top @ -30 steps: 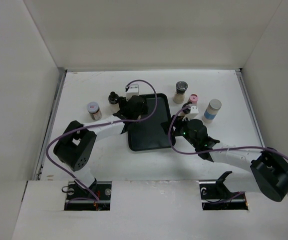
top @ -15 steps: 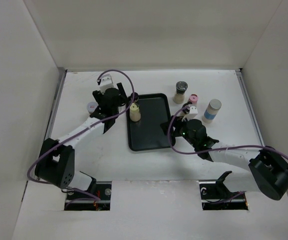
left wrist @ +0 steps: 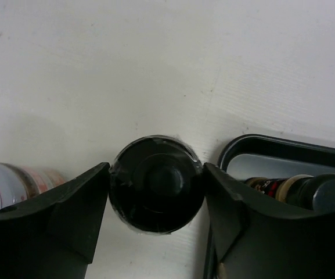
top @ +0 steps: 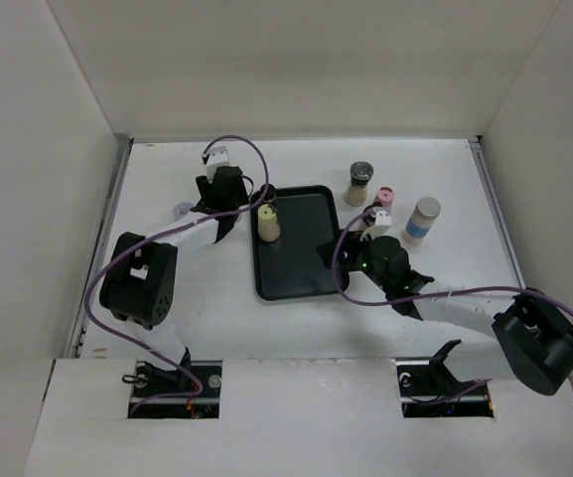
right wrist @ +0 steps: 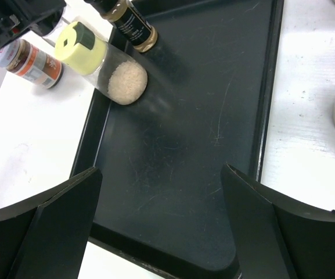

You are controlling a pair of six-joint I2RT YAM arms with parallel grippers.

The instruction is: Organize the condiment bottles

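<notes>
Left pincer (left wrist: 157,174), having released the yellow-capped bottle (top: 266,225) that now stands at the tray's (top: 301,283) far left, closes on a black-capped bottle (left wrist: 155,197) on the table just left of the tray. One delivery looks done and the next pickup is beginning. Right pincer (right wrist: 161,174) gapes wide over the tray.

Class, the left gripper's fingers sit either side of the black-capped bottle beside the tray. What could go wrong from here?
1. The black-capped bottle stands close beside the tray corner; lifted too low, its base may catch the rim and tip.
2. The yellow-capped bottle stands just inside that edge, so the incoming bottle or the left gripper might knock it.
3. A labelled jar beside the outer finger could get nudged.
</notes>
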